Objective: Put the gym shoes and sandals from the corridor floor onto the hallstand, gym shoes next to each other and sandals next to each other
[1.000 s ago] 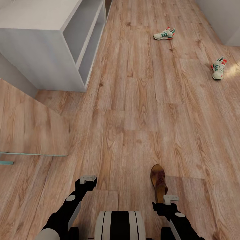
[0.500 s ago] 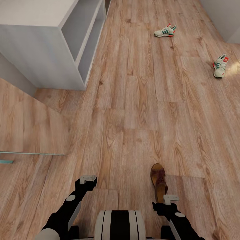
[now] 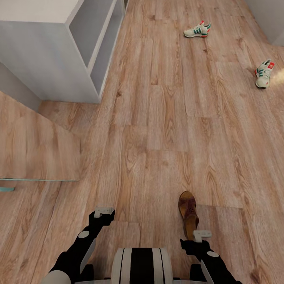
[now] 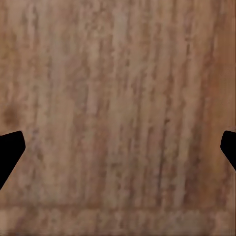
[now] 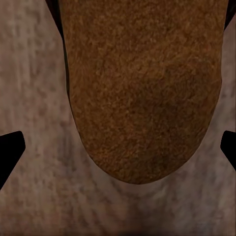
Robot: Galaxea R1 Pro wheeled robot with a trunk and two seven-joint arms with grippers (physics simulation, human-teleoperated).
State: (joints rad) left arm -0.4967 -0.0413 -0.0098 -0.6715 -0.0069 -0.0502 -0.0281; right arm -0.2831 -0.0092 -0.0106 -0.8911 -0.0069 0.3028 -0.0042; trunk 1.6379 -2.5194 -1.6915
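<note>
One dark brown sandal (image 3: pixel 188 212) lies on the corridor floor (image 3: pixel 157 130) just ahead of my base. My right gripper (image 3: pixel 202 238) hangs over its near end. In the right wrist view the sandal's rounded brown end (image 5: pixel 140 88) sits between the wide-apart fingertips of the right gripper (image 5: pixel 118 152), which is open and grips nothing. My left gripper (image 3: pixel 103 216) is also open above bare planks, as the left wrist view shows around the gripper (image 4: pixel 118 150). Two gym shoes lie far ahead and apart: one (image 3: pixel 198 30) at the back, the other (image 3: pixel 263 73) at the far right.
A light grey open-shelved unit (image 3: pixel 55 55) stands at the back left; I cannot tell whether it is the hallstand. A reflective panel with a teal lower edge (image 3: pixel 37 180) stands at the left. A pale wall corner (image 3: pixel 270 17) closes the back right.
The whole head view has shifted a little: the grey unit and both gym shoes sit slightly higher in the picture, the unit further left and the shoes further right. Both arms hold their pose.
</note>
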